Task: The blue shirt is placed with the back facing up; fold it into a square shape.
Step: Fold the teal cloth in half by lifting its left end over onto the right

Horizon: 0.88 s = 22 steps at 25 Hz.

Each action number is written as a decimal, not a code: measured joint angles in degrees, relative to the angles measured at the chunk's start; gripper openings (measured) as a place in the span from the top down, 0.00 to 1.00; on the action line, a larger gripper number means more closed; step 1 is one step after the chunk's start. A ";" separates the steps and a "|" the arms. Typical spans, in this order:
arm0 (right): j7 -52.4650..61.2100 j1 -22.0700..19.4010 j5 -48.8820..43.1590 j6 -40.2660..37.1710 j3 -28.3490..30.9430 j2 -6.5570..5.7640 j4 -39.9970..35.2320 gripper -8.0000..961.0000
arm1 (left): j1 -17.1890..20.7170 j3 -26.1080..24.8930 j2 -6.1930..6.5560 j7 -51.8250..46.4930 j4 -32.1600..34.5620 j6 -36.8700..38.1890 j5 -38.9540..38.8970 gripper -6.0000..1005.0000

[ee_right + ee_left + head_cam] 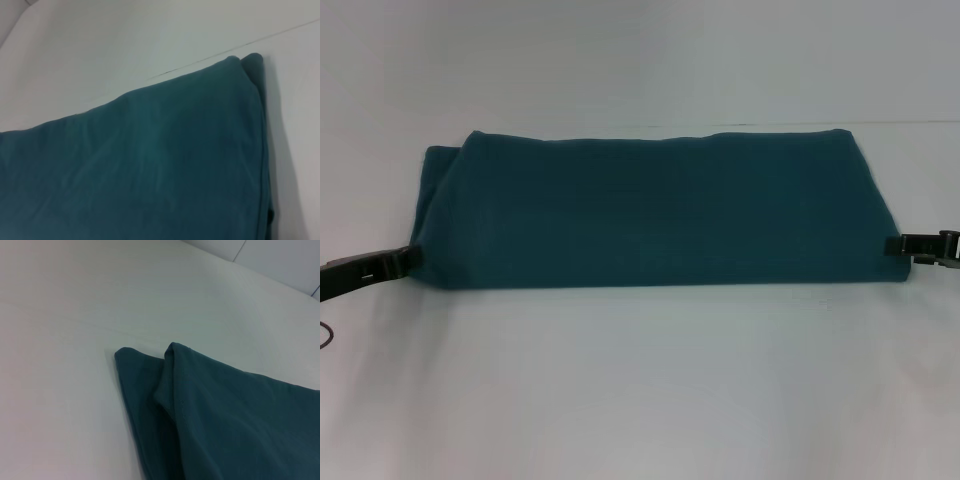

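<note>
From the head camera you look forward and down at the white table [640,400], from far enough back to see the whole folded blue shirt [660,210] at once. You see the left gripper [405,262] at one end of it and the right gripper [910,245] at the other end. The left wrist camera sits very near the cloth and looks out past its own gripper, over the shirt's far corner [172,347] and along the table. The right wrist camera is just as near and looks over the other far corner [252,60]. All three views share the shirt and the table; the two wrist views show opposite ends
</note>
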 joint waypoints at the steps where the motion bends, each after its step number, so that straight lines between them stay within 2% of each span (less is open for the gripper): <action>1: 0.00 0.02 0.00 0.25 -0.08 0.06 0.07 0.29 | 0.00 0.00 0.00 0.00 0.00 0.00 0.00 0.99; 5: -0.02 0.09 -0.01 1.03 -0.16 0.19 0.36 0.35 | 0.00 0.00 0.00 0.00 -0.01 -0.06 -0.01 0.99; 12: -0.39 0.45 0.00 2.92 -0.82 1.41 0.84 0.41 | 0.00 0.00 0.00 0.00 -0.07 -0.21 -0.01 0.99; 22: -1.07 0.59 0.35 3.15 -0.83 1.73 1.27 0.50 | -0.07 0.01 0.08 0.00 -0.05 -0.04 -0.01 0.99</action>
